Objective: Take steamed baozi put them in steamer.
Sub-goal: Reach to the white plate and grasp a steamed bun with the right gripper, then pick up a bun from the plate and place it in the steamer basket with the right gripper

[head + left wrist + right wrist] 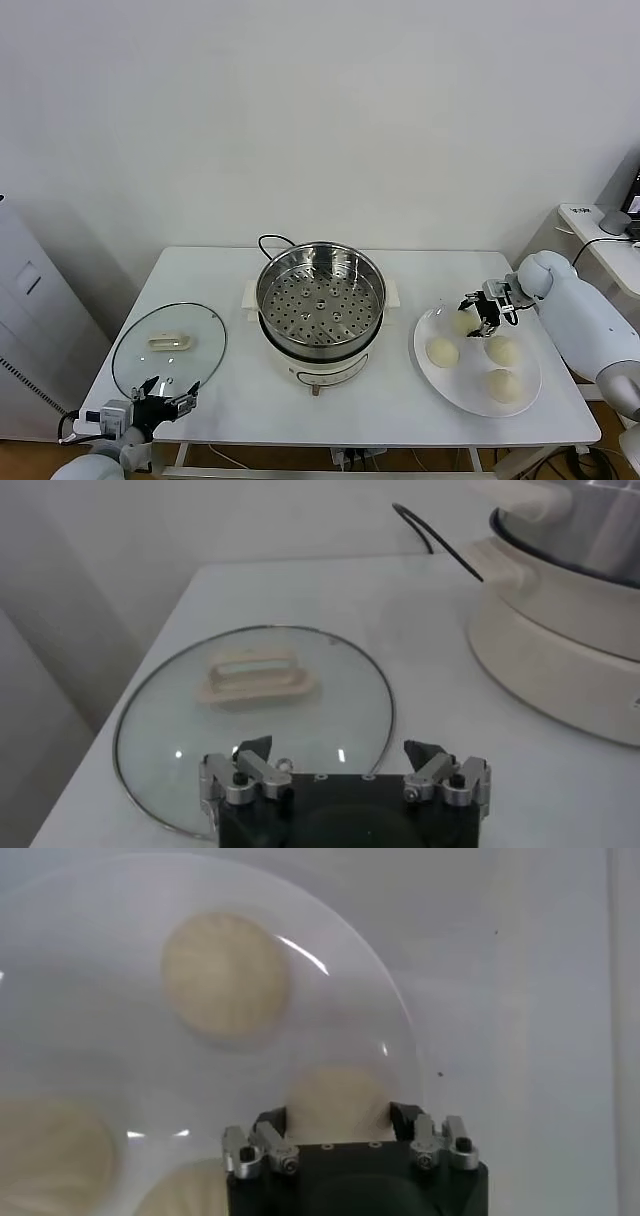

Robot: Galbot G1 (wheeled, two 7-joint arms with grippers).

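Right gripper (338,1116) fingers flank one steamed baozi (338,1100), hiding its lower half

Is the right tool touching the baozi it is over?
Not yet touching: in the right wrist view the right tool has an open finger on each side of the baozi on the plate.

Steamer (320,300) mid-table; lid (168,348) on its left; 4 baozi (442,351) on plate (432,378) right.

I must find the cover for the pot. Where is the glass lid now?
In the head view, the glass lid lies flat on the table's left side, left of the steamer, just beyond the open left gripper.
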